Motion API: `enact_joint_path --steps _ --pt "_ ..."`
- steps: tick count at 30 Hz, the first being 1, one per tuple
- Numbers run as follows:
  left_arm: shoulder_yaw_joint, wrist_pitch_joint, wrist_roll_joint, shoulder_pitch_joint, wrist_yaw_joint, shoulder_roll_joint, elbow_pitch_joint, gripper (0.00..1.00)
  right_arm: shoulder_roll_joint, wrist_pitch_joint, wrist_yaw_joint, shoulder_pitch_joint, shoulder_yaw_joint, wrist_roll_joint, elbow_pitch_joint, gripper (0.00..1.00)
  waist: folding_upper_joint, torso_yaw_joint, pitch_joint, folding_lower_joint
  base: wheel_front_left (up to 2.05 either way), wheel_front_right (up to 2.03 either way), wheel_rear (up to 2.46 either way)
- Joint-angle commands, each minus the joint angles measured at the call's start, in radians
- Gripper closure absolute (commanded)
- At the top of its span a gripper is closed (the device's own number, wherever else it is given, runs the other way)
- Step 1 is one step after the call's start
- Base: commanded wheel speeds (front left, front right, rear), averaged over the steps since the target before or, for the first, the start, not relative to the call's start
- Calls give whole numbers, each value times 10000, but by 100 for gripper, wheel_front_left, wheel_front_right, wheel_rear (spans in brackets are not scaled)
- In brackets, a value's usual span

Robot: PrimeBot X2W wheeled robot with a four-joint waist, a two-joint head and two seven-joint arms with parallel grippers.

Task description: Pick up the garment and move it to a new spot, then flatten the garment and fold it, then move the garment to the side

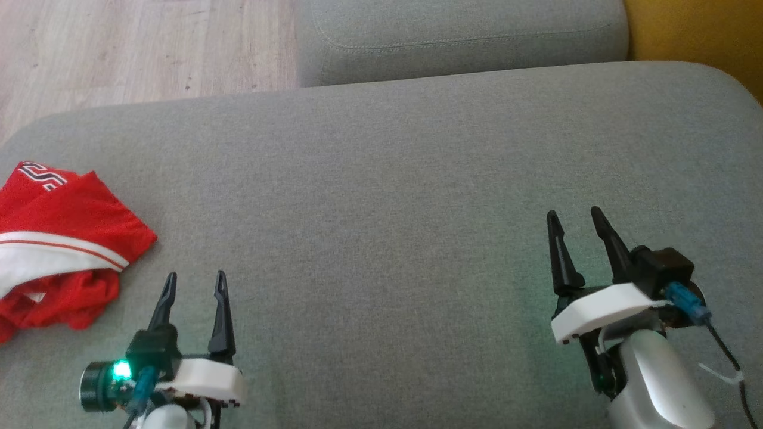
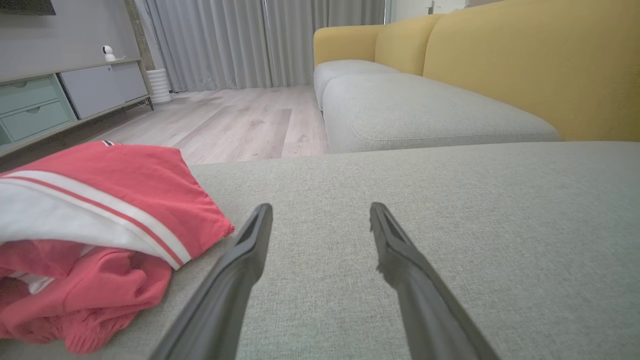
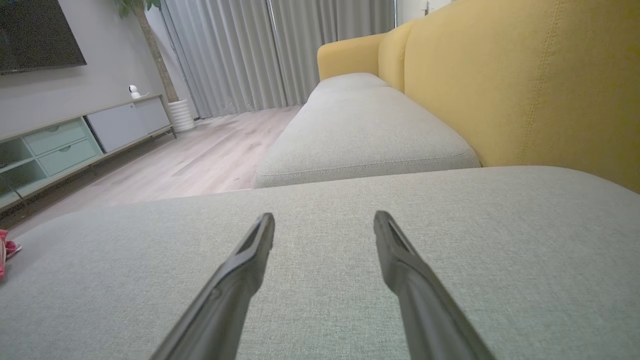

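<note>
A red garment (image 1: 59, 238) with white stripes lies folded and bunched at the left edge of the grey sofa cushion (image 1: 393, 179). In the left wrist view the garment (image 2: 100, 220) sits just left of my fingers, and a sliver of it (image 3: 4, 252) shows at the left edge of the right wrist view. My left gripper (image 1: 195, 277) is open and empty, hovering low just right of the garment's near corner. Far to the right, my right gripper (image 1: 573, 214) is open too, with nothing between its fingers, over bare cushion.
A second grey seat cushion (image 1: 465, 36) lies beyond the one I work on, with the yellow backrest (image 1: 697, 36) to the right. Wooden floor (image 1: 119, 53) shows at the far left. A low cabinet (image 2: 60, 100) and curtains (image 2: 240, 40) stand across the room.
</note>
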State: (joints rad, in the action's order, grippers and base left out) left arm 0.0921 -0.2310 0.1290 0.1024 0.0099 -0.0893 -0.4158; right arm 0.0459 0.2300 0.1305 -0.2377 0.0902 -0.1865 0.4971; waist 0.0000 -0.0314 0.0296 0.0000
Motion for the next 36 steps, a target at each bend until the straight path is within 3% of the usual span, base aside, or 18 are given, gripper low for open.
enact_joint_path --steps 1,6,15,26,30,36 --pt "-367 -172 -351 600 105 -166 251 0 40 181 2 -521 226 350 -236 0 0 -4 -5 0 0 0 0" --pt "-541 -308 -861 615 237 -107 225 0 43 318 2 -549 152 876 -115 0 0 -24 -12 0 0 0 0" --pt "-1076 -308 -685 480 296 73 273 0 43 318 2 -434 -493 717 -26 0 0 -19 -38 0 0 0 0" --pt "-1261 -308 -783 472 212 204 314 0 43 318 2 -409 -510 701 -64 0 0 91 15 0 0 0 0" --pt "-1323 -308 -765 517 164 246 251 0 43 318 2 -364 -410 745 -92 0 0 529 66 0 0 0 0" --pt "-1411 -308 -737 558 96 299 113 0 43 318 2 -314 -155 679 -65 0 0 1765 92 0 0 0 0"
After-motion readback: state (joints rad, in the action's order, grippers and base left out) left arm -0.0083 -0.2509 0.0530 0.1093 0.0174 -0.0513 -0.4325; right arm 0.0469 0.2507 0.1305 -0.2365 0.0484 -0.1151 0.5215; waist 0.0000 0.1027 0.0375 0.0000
